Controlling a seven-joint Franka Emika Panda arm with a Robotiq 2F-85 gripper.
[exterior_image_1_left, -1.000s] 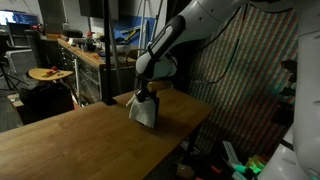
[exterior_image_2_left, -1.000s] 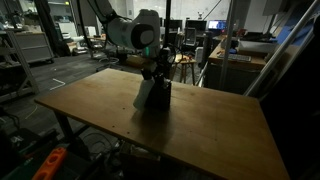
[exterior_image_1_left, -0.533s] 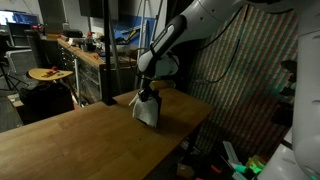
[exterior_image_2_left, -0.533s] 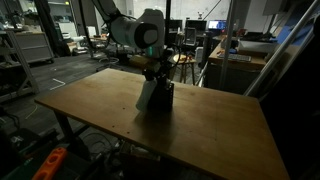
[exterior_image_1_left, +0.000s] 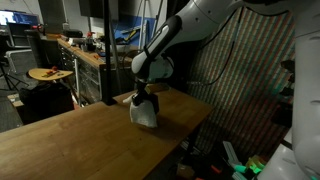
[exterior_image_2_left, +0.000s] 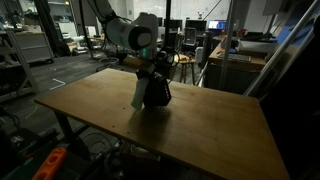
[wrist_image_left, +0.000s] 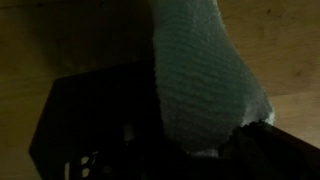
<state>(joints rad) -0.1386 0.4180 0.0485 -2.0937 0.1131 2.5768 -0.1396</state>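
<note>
My gripper (exterior_image_1_left: 146, 99) points straight down over the middle part of the wooden table (exterior_image_1_left: 70, 140) and is shut on a pale knitted cloth (exterior_image_1_left: 145, 114). The cloth hangs from the jaws down to the tabletop. In an exterior view the cloth (exterior_image_2_left: 138, 93) drapes beside a dark boxy object (exterior_image_2_left: 158, 94) directly under the gripper (exterior_image_2_left: 152, 72). The wrist view is dim: the pale green cloth (wrist_image_left: 205, 80) fills the middle, a black box-like shape (wrist_image_left: 95, 125) lies beneath it, and a dark fingertip (wrist_image_left: 268, 150) shows at lower right.
A workbench with clutter (exterior_image_1_left: 85, 48) and a round stool holding orange items (exterior_image_1_left: 48, 74) stand behind the table. A meshed panel (exterior_image_1_left: 235, 70) rises close to the right table edge. Desks and chairs (exterior_image_2_left: 215, 50) sit beyond the table (exterior_image_2_left: 210, 135).
The gripper has shifted slightly sideways with the cloth. The cloth now hangs more to one side of the dark object, showing more of it.
</note>
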